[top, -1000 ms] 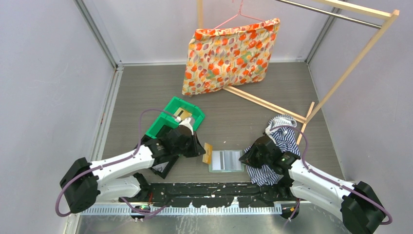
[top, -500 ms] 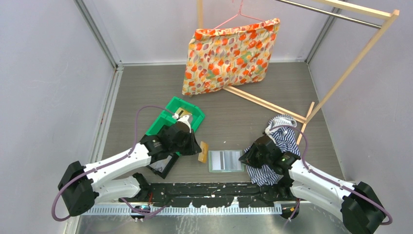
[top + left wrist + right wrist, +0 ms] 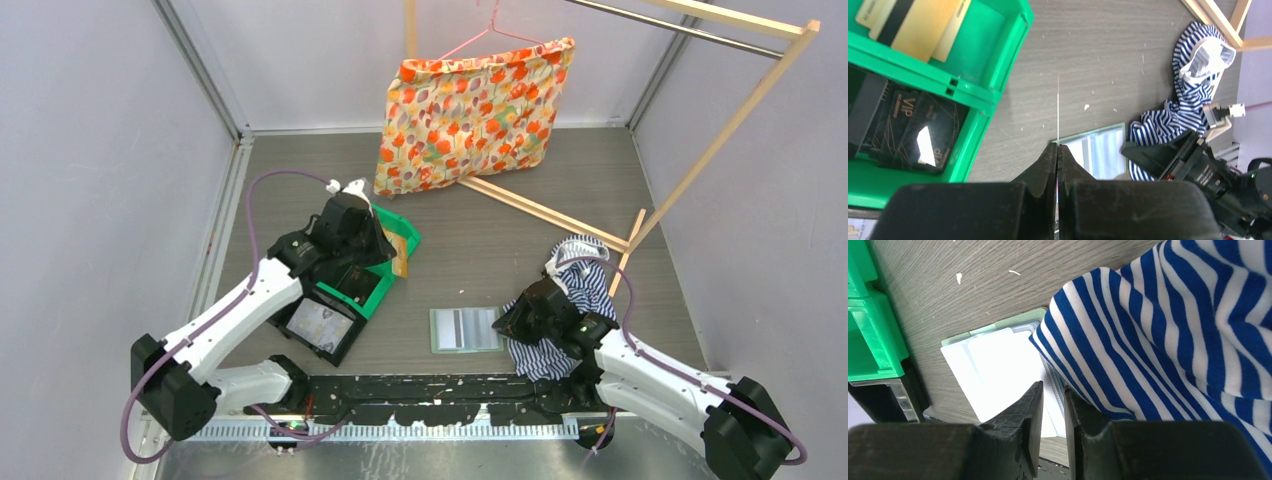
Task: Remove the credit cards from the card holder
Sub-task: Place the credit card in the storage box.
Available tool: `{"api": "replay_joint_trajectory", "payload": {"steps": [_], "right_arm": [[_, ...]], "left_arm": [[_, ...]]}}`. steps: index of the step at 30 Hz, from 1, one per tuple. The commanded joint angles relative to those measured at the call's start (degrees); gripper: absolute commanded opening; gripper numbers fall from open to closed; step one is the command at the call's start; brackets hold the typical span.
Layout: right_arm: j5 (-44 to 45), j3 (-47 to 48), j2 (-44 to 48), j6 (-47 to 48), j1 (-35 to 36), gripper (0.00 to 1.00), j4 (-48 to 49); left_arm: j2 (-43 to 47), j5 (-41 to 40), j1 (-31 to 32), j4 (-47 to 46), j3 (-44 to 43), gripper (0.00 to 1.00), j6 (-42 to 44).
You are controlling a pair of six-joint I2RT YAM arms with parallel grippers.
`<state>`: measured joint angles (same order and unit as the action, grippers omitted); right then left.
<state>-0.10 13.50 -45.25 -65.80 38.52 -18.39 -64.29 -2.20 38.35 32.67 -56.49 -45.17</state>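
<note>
Because the closed left tool (image 3: pixel 1057 146) pinches the tan-gold card (image 3: pixel 400 256) edge-on beside the green bin (image 3: pixel 1013 49), it could slip onto the table (image 3: pixel 1108 50); whether the right tool (image 3: pixel 1050 390) grips anything is unclear.

Top view high, looking down; wrist views close, downward; all share card holder (image 3: pixel 465 329).

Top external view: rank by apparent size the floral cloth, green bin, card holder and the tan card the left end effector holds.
1. floral cloth
2. green bin, though the left arm hides part
3. card holder
4. tan card, seen tilted, so it looks narrower
</note>
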Motion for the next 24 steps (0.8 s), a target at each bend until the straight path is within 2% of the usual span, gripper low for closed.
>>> {"api": "replay_joint_trajectory", "payload": {"steps": [1, 4, 8, 11, 15, 24], "right_arm": [[3.78, -0.71, 0.32, 1.65, -0.04, 0.28, -3.67], [3.96, -0.41, 1.21, 1.76, -0.05, 0.28, -4.62], [4.40, -0.40, 2.78, 1.82, -0.12, 0.28, -5.89], [4.50, -0.62, 3.22, 1.82, -0.20, 0.28, -6.05], [4.33, -0.54, 2.81, 1.72, -0.13, 0.28, -5.73], [4.01, -0.14, 2.91, 1.95, -0.19, 0.28, -5.78]], "left_arm": [[-4.99, -1.96, -2.52, 1.84, -7.25, 0.01, 2.56], [-9.72, -1.96, -4.36, 4.48, -11.32, 0.01, 6.90], [-15.80, 0.21, -7.13, 9.44, -19.71, 0.01, 17.62], [-19.30, -3.06, -7.32, 12.67, -25.95, 0.01, 25.00], [-22.38, -4.60, -7.99, 13.32, -29.98, 0.01, 30.98], [-26.27, 11.59, -13.97, 15.38, -30.06, 0.01, 42.34]]}}
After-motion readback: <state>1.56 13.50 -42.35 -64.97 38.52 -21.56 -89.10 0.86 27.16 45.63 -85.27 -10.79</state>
